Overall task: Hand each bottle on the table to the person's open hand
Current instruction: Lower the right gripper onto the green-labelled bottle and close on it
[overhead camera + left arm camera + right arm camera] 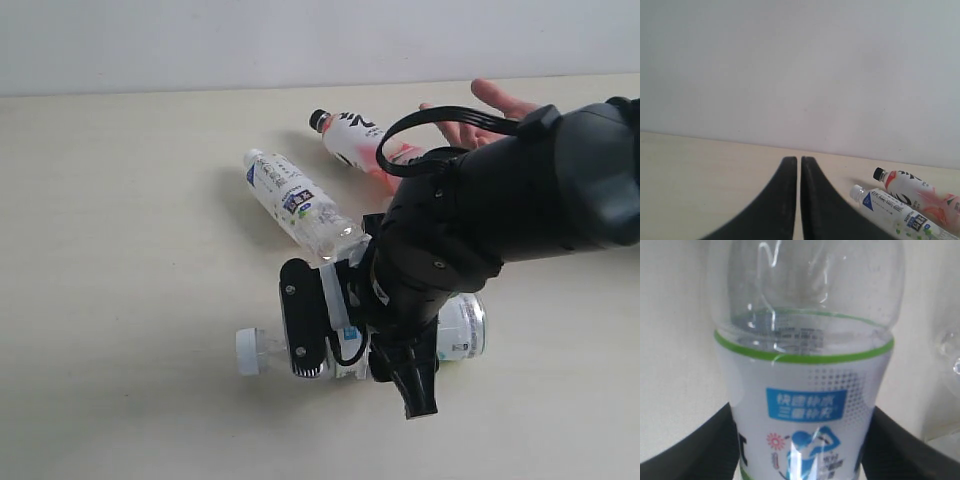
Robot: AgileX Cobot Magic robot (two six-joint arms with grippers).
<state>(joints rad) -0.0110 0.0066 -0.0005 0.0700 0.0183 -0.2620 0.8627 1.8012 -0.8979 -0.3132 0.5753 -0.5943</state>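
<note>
A bottle with a lime-and-blue label (462,328) lies on the table (120,250), its white cap pointing left. My right gripper (335,335) reaches down over its middle. In the right wrist view my right gripper (800,410) has both black fingers against the sides of this bottle (802,390). The white-blue bottle (297,203) lies just behind it, and the pink-white bottle with a black cap (355,138) lies further back. The person's open hand (490,110) rests at the back right, partly hidden by my arm. My left gripper (799,160) is shut on nothing. The fruit-label bottle is out of view.
My bulky right arm (540,190) and its cable loop cover the right middle of the table. In the left wrist view the white-blue bottle (895,215) and the pink-white bottle (912,192) lie to one side of the fingers. A pale wall (300,40) stands behind the table.
</note>
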